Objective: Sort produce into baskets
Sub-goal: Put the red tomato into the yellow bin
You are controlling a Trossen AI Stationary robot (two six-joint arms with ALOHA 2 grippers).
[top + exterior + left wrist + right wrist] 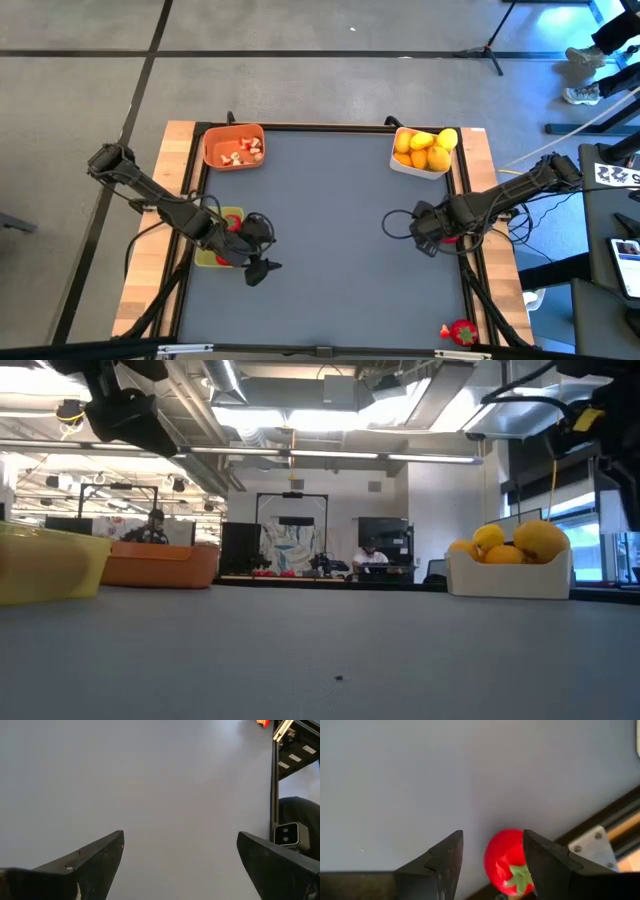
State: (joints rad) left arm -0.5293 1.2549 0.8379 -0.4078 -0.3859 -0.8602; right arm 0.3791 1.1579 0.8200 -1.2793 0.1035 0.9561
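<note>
While the left gripper (180, 865) waits released beside the yellow-green basket (207, 259), the right gripper's (492, 857) parted fingers should centre over the strawberry (507, 857) at the surface's (330, 220) right edge before clenching.

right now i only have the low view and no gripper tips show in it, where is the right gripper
observer: the right gripper is by the right edge of the grey mat, with its fingers still up above the mat beside a red strawberry
operator: is it clamped on it
observer: it doesn't look so, there is a gap between the strawberry and the fingers
operator: and the left one
observer: the left gripper is open over bare mat, just beside the yellow-green basket
</note>
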